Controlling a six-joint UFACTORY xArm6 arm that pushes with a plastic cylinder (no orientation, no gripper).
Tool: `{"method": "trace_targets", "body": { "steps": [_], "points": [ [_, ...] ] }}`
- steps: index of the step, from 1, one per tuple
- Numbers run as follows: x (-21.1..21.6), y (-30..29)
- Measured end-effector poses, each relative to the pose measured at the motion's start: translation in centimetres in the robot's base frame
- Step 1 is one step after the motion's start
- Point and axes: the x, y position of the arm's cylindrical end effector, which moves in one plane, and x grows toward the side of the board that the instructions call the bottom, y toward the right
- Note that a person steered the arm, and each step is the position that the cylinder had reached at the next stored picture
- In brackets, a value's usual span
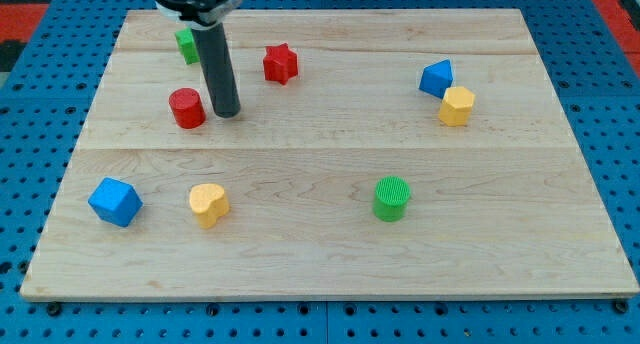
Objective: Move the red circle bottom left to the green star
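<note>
The red circle is a short red cylinder on the wooden board, at the upper left. The green star lies above it near the board's top edge, partly hidden behind the rod. My tip rests on the board just to the right of the red circle, a small gap apart from it. The dark rod rises from the tip toward the view's top.
A red star lies right of the rod. A blue block and a yellow block touch at the upper right. A blue block and a yellow heart sit lower left. A green cylinder sits lower centre-right.
</note>
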Motion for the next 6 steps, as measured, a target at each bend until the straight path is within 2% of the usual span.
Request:
{"method": "trace_targets", "body": {
  "steps": [1,3,4,6],
  "points": [
    [2.2,0.9],
    [2.7,-4.0],
    [2.4,-4.3],
    [-3.4,-7.2]
  ]
}}
